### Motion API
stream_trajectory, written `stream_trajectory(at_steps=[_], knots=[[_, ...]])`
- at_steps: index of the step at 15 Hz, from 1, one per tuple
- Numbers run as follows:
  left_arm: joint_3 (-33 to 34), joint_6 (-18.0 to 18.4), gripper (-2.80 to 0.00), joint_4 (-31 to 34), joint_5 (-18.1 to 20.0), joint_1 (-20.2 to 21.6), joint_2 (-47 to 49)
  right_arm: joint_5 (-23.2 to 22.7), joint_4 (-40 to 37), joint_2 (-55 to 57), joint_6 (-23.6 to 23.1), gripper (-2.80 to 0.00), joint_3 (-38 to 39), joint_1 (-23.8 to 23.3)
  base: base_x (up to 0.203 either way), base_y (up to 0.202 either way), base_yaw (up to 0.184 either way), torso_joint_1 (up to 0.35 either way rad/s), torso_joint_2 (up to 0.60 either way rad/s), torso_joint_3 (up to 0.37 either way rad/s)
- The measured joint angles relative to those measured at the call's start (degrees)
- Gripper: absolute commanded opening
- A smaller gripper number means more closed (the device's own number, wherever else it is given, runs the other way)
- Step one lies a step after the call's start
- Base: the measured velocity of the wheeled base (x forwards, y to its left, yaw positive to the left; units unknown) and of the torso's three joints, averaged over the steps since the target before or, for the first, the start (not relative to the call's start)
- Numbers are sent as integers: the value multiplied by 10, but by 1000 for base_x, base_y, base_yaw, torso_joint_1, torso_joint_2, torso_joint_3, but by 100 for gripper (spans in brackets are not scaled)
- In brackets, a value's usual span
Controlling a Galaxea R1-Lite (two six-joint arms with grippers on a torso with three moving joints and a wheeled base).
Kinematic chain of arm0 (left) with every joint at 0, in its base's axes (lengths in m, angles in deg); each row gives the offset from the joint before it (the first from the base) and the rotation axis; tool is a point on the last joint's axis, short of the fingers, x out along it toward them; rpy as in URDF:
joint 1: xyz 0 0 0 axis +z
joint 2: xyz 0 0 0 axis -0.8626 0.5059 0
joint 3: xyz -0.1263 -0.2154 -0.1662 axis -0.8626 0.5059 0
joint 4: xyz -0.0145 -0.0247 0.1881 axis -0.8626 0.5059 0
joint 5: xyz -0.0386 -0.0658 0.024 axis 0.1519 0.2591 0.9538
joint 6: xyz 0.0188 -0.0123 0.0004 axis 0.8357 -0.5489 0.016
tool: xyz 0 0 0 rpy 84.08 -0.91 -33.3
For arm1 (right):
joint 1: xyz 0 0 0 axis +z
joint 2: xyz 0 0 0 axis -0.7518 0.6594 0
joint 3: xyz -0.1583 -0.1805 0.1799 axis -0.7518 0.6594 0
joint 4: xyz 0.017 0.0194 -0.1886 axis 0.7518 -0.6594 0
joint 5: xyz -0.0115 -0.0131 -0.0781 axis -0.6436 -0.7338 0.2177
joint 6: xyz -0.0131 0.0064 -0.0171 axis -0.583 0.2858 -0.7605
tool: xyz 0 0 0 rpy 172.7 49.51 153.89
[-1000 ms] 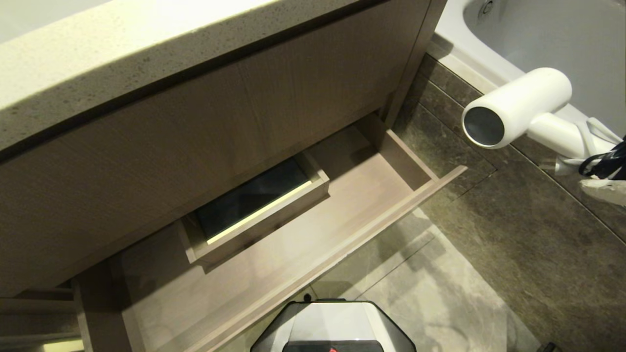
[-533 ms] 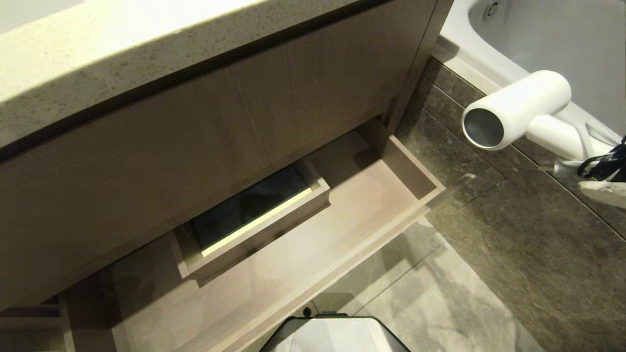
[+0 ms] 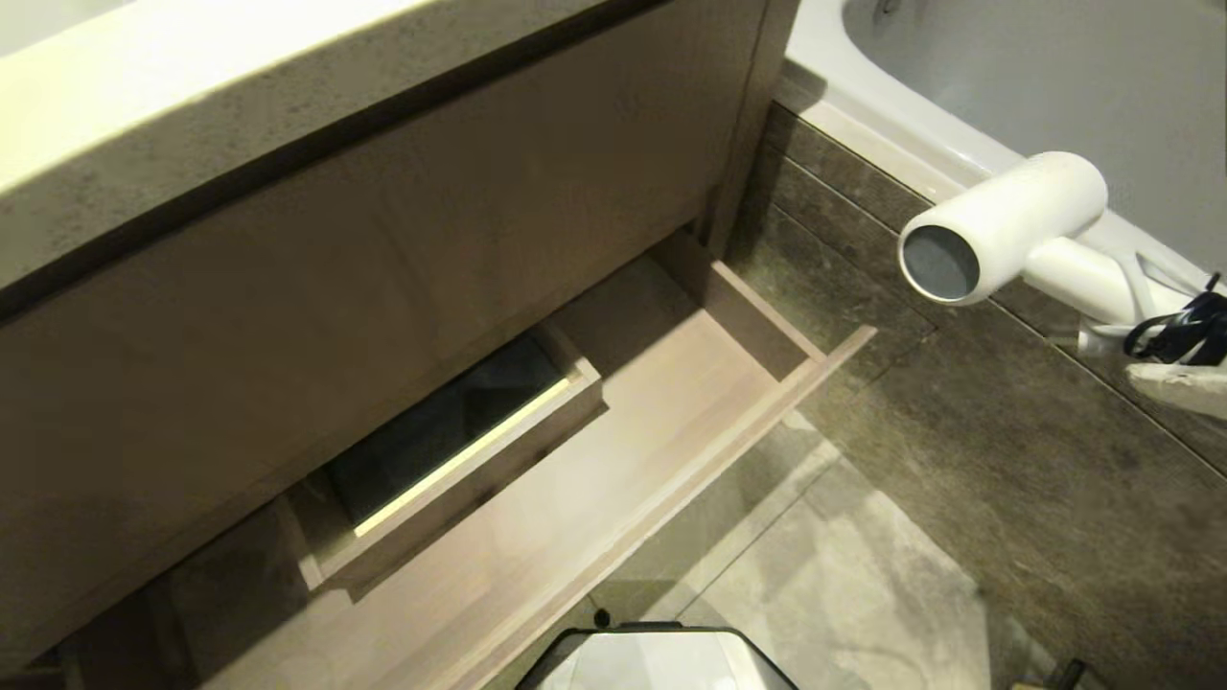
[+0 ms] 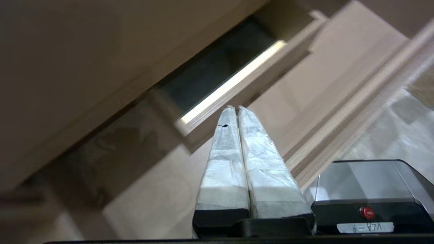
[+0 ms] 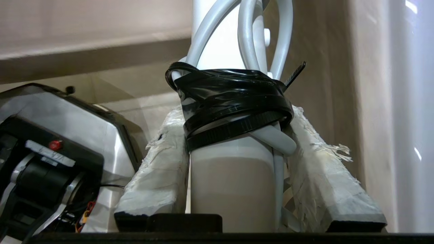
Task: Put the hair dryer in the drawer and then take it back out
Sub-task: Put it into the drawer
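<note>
While the right gripper [image 5: 237, 159] clamps its two tape-wrapped fingers [image 5: 159, 176] on the straight handle of the small white hair dryer with the short round barrel [image 3: 1007, 225], the dryer hangs in the air in front of the dark stone tiles of the bathtub's side, well to the right of the wide, shallow, grey-brown wood-grain drawer [image 3: 671, 383], its dark barrel mouth turned toward the camera. The drawer stands pulled out and nothing lies in it, so the step in hand appears to be the last one: carrying the dryer away from the drawer. The next move calls for carrying the dryer farther away from the drawer, clear of the boxed rectangular cut-out [image 3: 451, 460] at mid-back and the side wall, before letting go. The looped white cord [image 5: 251, 40], bound by a black strap [image 5: 234, 101], must come away with it.

The left gripper [image 4: 236, 110] hangs idle before the drawer, fingers pressed together on nothing.

Counted: one hair dryer, one open drawer, one cut-out box, two grippers, one white bathtub [image 3: 1007, 77] at the right.
</note>
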Motion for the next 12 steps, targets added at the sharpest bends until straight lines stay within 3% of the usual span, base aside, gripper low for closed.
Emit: stream_trajectory(at_steps=[6, 12], knots=[[0, 0, -280, 0, 0, 0, 0, 1, 3, 2, -6, -280, 7, 0, -1, 6, -141, 3, 2, 4], [0, 0, -280, 0, 0, 0, 0, 0, 12, 2, -9, -280, 11, 1, 0, 0, 0, 0, 0, 0]])
